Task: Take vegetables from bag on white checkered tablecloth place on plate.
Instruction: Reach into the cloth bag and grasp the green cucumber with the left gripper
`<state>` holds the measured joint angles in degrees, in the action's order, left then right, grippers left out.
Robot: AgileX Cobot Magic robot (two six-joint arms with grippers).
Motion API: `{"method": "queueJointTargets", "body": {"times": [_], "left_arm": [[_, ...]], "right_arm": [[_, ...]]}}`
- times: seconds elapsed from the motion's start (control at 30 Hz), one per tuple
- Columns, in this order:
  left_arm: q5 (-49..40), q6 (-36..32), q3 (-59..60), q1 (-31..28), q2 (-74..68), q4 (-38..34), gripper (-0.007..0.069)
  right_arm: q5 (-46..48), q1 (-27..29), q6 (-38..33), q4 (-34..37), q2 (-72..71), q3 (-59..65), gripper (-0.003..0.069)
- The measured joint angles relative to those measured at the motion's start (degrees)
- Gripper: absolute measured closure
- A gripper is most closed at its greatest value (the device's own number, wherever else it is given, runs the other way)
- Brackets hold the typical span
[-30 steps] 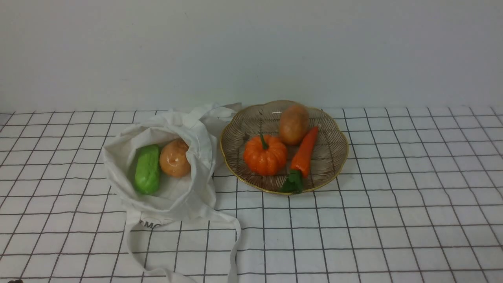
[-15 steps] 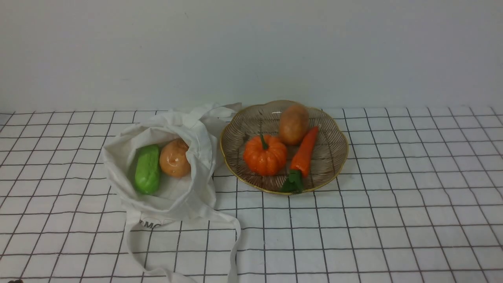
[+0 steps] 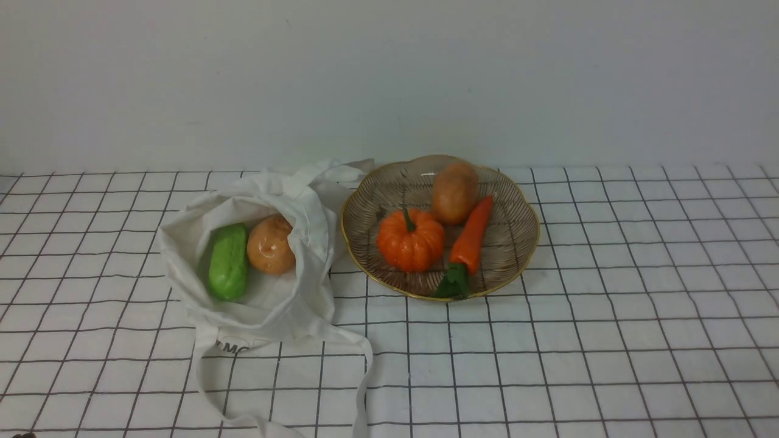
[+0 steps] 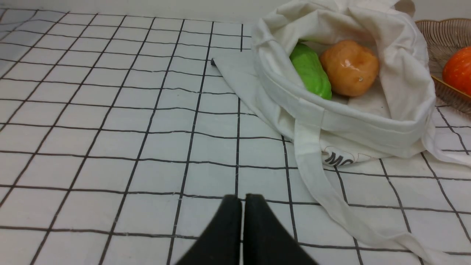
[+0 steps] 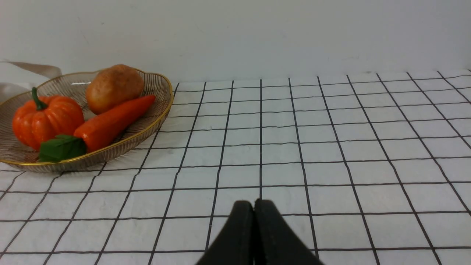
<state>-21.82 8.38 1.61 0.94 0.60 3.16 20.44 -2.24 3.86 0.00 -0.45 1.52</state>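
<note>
Inside the slouched off-white cloth bag [image 3: 313, 243] sit the stubby green plastic cucumber [image 3: 228, 261] and lumpy orange-tan potato [image 3: 271, 244], left of the scalloped brown plate [image 3: 389, 182]. Both the left gripper [image 4: 243, 200] and right gripper [image 5: 257, 206] are closed, empty; reaching in comes next, jaws spread.

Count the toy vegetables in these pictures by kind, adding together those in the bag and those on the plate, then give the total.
Stubby bright green cucumber: 1
Lumpy orange-tan potatoes: 2
Round ribbed orange pumpkin: 1
Long tapering red-orange carrot or pepper with green top: 1
Total: 5
</note>
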Motion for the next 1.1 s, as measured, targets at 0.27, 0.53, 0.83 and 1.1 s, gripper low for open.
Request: {"method": "queueJointTargets", "body": {"times": [0.27,0.53,0.83,1.1], "left_arm": [[0.0,2.5,0.0,0.0,0.0,-2.6,0.0632],[-0.3,15.7,0.0,0.0,0.0,-27.2,0.0632],[1.4,13.9,0.0,0.0,0.0,-34.7,0.0632],[-5.0,12.6,-12.5,0.0,-7.9,-37.0,0.0632]], "right_arm": [[0.0,0.0,0.0,0.0,0.0,0.0,0.0674],[0.0,0.0,0.0,0.0,0.0,0.0,0.0674],[0.0,0.0,0.0,0.0,0.0,0.0,0.0674],[0.0,0.0,0.0,0.0,0.0,0.0,0.0674]]}}
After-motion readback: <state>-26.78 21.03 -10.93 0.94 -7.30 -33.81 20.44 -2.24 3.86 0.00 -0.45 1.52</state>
